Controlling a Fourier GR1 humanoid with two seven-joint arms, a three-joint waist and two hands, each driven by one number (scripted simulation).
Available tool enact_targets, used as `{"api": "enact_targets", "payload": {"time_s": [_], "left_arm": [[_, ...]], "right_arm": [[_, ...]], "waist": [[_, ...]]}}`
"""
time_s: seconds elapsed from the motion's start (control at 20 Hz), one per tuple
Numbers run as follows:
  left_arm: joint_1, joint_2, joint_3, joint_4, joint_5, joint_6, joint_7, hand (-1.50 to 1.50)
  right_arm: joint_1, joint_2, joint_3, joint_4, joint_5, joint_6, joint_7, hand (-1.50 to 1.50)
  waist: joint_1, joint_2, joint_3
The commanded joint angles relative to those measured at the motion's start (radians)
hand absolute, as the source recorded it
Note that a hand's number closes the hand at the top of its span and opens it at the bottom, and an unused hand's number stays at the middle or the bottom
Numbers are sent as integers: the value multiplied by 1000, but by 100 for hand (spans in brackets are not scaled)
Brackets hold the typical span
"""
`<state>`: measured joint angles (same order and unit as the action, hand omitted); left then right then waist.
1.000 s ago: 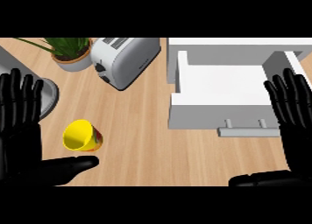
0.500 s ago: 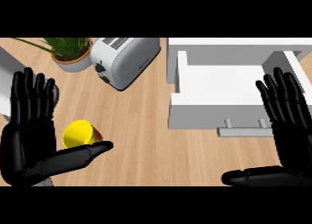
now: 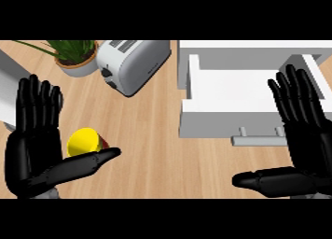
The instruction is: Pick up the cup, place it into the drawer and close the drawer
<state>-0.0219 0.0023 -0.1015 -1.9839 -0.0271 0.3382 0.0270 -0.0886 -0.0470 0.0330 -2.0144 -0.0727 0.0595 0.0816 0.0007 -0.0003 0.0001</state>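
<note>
I am holding my left hand (image 3: 32, 140) flat and wide open over the wooden counter (image 3: 148, 140), fingers straight and pointing away from me, thumb stretching out to the right. The yellow cup (image 3: 84, 142) is standing upright on the counter — it is sitting in the crook between my left palm and thumb, just beside both, and my thumb is crossing below it. I cannot tell whether the thumb is touching it; nothing is curling round it.

My right hand (image 3: 307, 133) is also spreading wide open, fingers straight, thumb sticking out to the left near the lower edge. Its fingers are overlapping the right side of the white drawer (image 3: 231, 93), which is standing pulled open, its pale inside showing and its handle (image 3: 257, 139) facing me.

The cup is standing well apart from the drawer, with bare counter between them. Farther back, a silver toaster (image 3: 133, 63) is standing at an angle, and a potted plant (image 3: 76, 53) is sitting just to its left.
</note>
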Motion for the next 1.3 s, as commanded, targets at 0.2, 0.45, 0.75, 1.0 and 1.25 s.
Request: {"api": "enact_targets", "payload": {"time_s": [0.2, 0.45, 0.75, 1.0, 1.25], "left_arm": [[51, -2, 25, 61, 35, 0, -64, -150], [76, 12, 35, 75, 33, -5, -41, -150], [196, 2, 52, 132, 78, -21, -153, -150], [140, -2, 141, 312, 114, -36, -280, -150], [122, 20, 156, 334, 114, -59, -248, -150]], "right_arm": [[10, -20, -57, 12, -38, 26, -21, -150], [-42, -40, -54, -93, -43, -3, 132, -150], [46, -34, -66, -102, -48, 29, 51, -150], [-21, -49, -81, -25, -74, 55, 47, -150], [-28, -16, -44, -3, -28, 26, 43, -150]], "waist": [[0, 0, 0], [0, 0, 0], [0, -1, 0], [1, 1, 0], [1, 0, 0]]}}
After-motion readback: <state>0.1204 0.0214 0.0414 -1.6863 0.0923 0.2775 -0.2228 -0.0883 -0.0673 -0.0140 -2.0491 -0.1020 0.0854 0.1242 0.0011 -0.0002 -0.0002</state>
